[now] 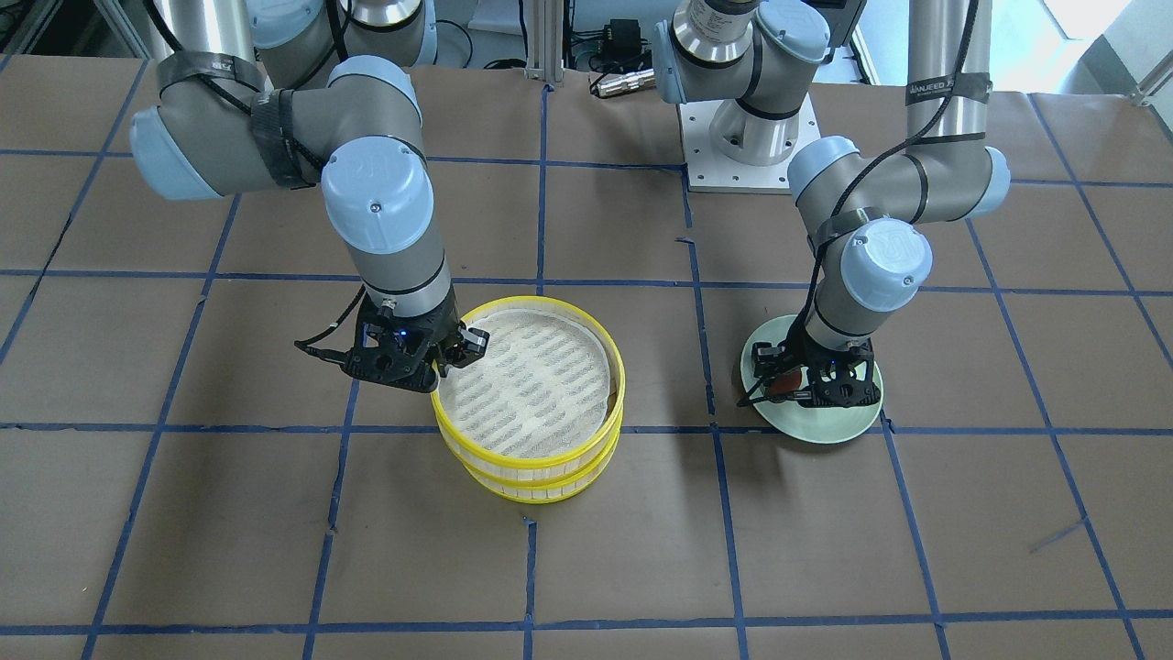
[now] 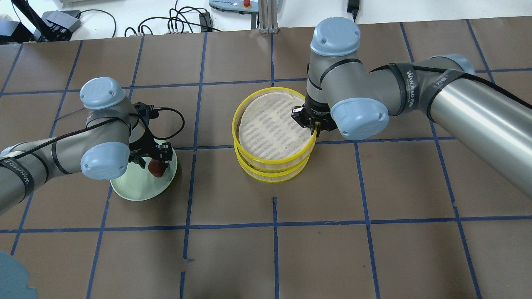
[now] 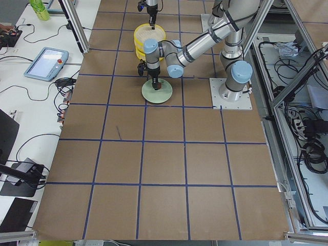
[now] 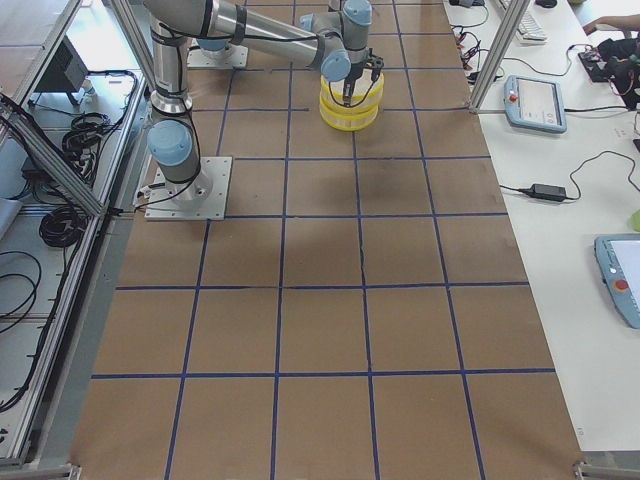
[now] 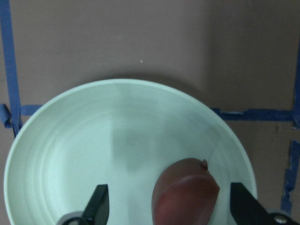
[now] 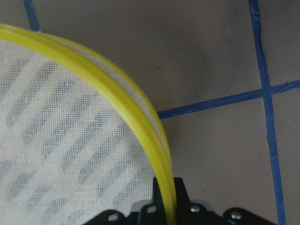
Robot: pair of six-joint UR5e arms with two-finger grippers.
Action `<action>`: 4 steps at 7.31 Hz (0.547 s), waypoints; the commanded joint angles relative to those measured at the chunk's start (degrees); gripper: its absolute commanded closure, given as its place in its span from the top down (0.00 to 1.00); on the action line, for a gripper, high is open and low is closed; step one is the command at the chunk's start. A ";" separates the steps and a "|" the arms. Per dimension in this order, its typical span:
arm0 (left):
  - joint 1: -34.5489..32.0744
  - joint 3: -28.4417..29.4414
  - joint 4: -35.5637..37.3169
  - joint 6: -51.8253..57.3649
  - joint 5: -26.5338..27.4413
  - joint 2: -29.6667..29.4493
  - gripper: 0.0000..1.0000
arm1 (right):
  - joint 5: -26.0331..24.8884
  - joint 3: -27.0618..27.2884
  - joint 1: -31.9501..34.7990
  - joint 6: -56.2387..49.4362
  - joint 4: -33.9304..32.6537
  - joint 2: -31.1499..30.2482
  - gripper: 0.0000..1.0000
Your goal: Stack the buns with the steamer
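Overhead exterior: plate (image 2: 137,189) apart from steamer (image 2: 270,174)

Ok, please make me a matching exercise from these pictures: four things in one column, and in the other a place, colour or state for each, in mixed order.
Column one:
1. bun
2. plate
3. steamer
4. left gripper

Column two:
A. open, fingers either side of the bun
B. yellow, two tiers stacked
C. reddish-brown, lying on the plate
D. pale green

Pairs: 1-C, 2-D, 3-B, 4-A

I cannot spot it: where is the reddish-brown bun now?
Overhead view, left side: the bun lies on the green plate, between the open fingers of the left gripper.
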 commanded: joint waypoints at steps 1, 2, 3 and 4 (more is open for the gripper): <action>0.01 0.54 0.00 -0.08 -0.02 0.24 0.27 | 0.03 0.60 0.17 0.11 -0.41 0.60 0.10; 0.01 0.72 0.09 -1.04 -0.02 0.24 0.08 | -0.06 0.60 0.17 -0.07 -0.68 0.86 0.10; 0.01 1.94 0.17 -1.40 0.16 1.29 0.01 | -0.06 0.60 0.17 -0.07 -0.68 1.13 0.10; -0.34 4.38 -1.22 -1.40 0.59 2.69 0.00 | 0.03 0.60 0.17 -0.07 -1.11 1.13 0.10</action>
